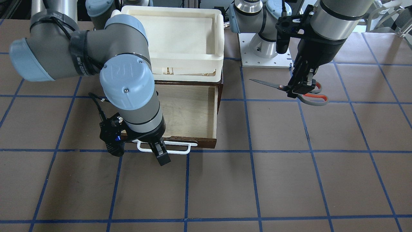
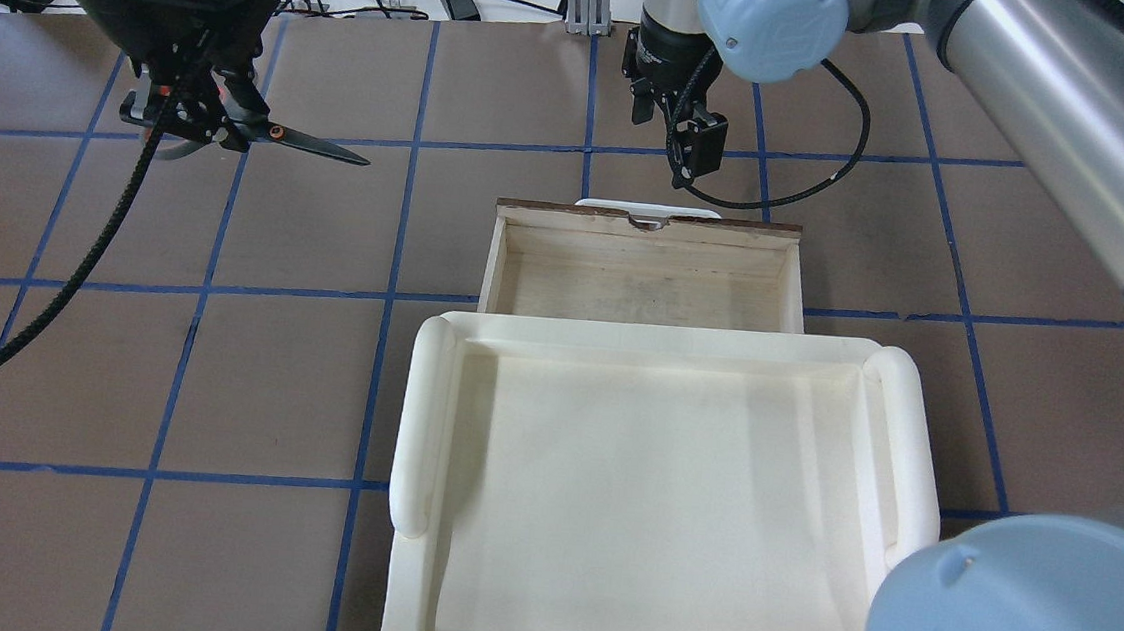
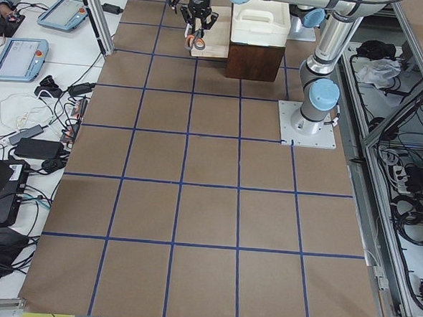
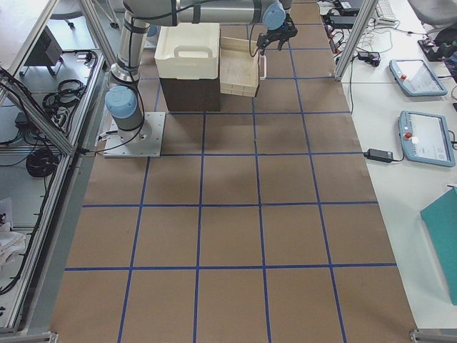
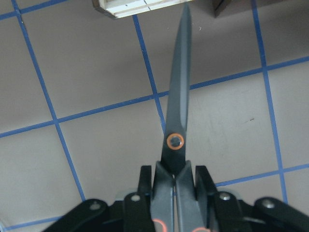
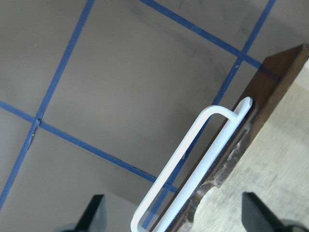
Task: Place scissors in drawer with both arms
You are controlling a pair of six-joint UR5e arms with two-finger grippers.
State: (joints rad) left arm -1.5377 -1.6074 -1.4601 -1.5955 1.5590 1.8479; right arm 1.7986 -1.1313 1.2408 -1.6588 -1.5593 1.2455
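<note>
The scissors (image 1: 268, 84) hang level over the table, left of the drawer in the overhead view (image 2: 320, 145). Their dark blades point toward the drawer. My left gripper (image 1: 302, 87) is shut on them just behind the orange-ringed pivot screw (image 5: 175, 141), and the grey, orange-lined handles (image 1: 317, 96) stick out behind it. The dark brown drawer (image 1: 193, 140) is pulled open with its pale plywood interior (image 2: 639, 287) empty. My right gripper (image 1: 157, 149) is open at the white bar handle (image 6: 193, 159), which lies below its spread fingers (image 6: 96, 215).
A cream-white plastic tray (image 2: 419, 415) sits on top of the dark cabinet behind the open drawer. The brown table has a blue tape grid. The left arm's white base plate (image 1: 265, 61) is bolted near the scissors. A black cable (image 2: 52, 295) trails from the left wrist.
</note>
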